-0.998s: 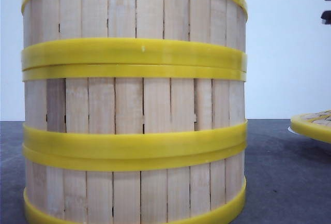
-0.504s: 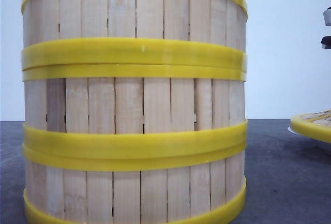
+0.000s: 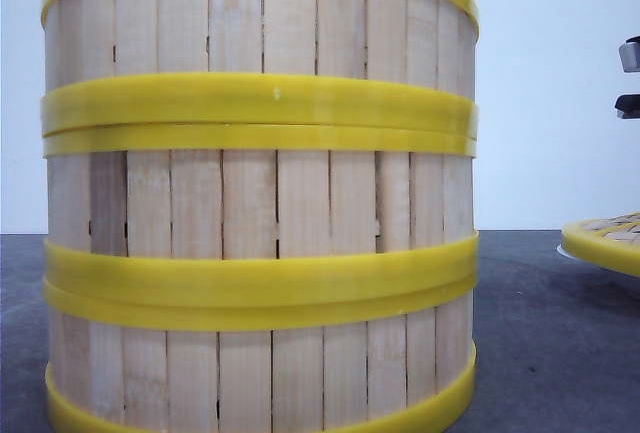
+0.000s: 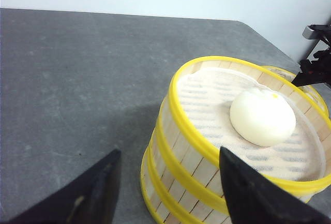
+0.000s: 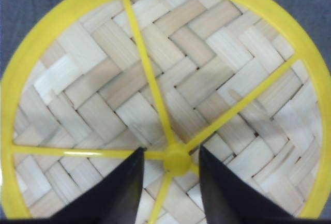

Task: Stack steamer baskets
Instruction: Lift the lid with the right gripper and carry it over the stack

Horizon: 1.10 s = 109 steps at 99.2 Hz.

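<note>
My right gripper (image 5: 168,182) hangs open, fingers either side of the lid (image 5: 155,79)'s center knob (image 5: 177,162), so I'd say capping comes next: pinch it squarely. Left gripper (image 4: 165,193) sits wide beside the steamer baskets (image 4: 227,146), all three stacked, bun (image 4: 262,116) on top.

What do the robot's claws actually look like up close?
Both look alike: the left gripper and the right gripper each show two flat, matte black fingers tapering to blunt, wedge-shaped tips. No cables or markings show on them. In the front view only a small dark and grey part shows at the right edge.
</note>
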Available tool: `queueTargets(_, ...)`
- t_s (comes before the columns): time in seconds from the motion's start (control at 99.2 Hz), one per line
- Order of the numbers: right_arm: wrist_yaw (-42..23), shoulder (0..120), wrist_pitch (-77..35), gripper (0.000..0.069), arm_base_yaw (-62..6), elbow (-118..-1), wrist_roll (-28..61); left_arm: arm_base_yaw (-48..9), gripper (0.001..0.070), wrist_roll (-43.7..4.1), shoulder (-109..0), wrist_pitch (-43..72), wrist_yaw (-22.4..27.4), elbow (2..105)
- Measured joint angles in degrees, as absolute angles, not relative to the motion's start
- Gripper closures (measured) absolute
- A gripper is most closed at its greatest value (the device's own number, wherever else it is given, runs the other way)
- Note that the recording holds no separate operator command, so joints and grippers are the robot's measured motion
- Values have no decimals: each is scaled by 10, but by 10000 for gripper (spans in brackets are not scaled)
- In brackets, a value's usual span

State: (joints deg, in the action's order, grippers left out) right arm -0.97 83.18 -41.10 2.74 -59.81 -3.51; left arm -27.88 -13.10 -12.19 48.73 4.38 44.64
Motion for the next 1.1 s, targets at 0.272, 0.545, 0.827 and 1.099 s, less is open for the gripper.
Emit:
queueTargets(0.272,-11,839,-411,575,27,-601,-37,-279,353,-131,-122,488,44,446)
queueTargets(0.545,-14,839,-410,634,27,-602,-39,-279,353,-131,-122,488,44,446)
queueTargets(0.827,-13,840,-444,635,27,-628,-39,-279,353,-131,-122,491,44,446)
queueTargets(1.099,-5,801,-495,635,11,-745,-39,-279,353,-131,-122,491,44,446)
